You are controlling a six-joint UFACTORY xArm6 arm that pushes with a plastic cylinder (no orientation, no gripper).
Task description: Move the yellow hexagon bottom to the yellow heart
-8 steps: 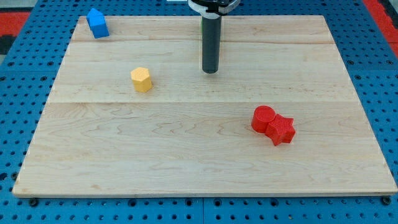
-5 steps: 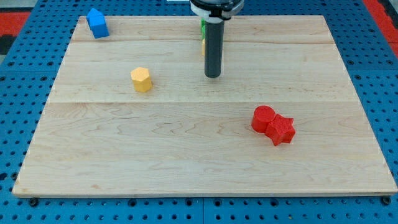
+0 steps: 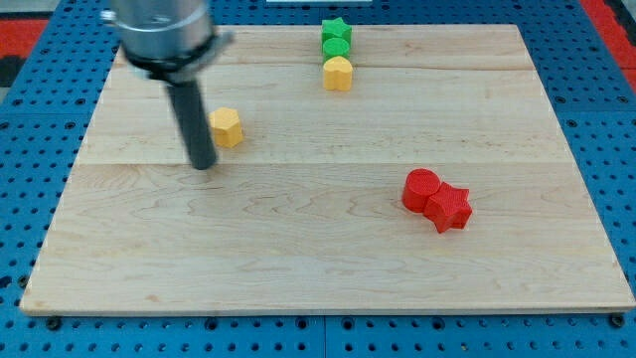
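**Tip beside the yellow hexagon, left of centre**

Nearest the bottom edge of the wooden table (image 3: 298, 278), toward the right side, a red cylinder (image 3: 420, 189) and a red star (image 3: 450, 208) lay touching each other, the star slightly lower and further right.

Further up, in the left half, my tip (image 3: 203, 165) sat on the board just below and to the left of the yellow hexagon (image 3: 227, 127), very close to it; whether the two touched could not be told. The rod is a bare pusher with nothing to open or clench, and it held nothing. The hexagon stood upright on a flat face, compact, with no clear long axis and no marked pointing direction.

Toward the top edge, a little right of centre, the yellow heart (image 3: 339, 73) lay well apart from the hexagon, up and to its right. Directly above the heart, touching or nearly so, sat a green cylinder, with a green star (image 3: 336, 35) beyond it nearest that edge.
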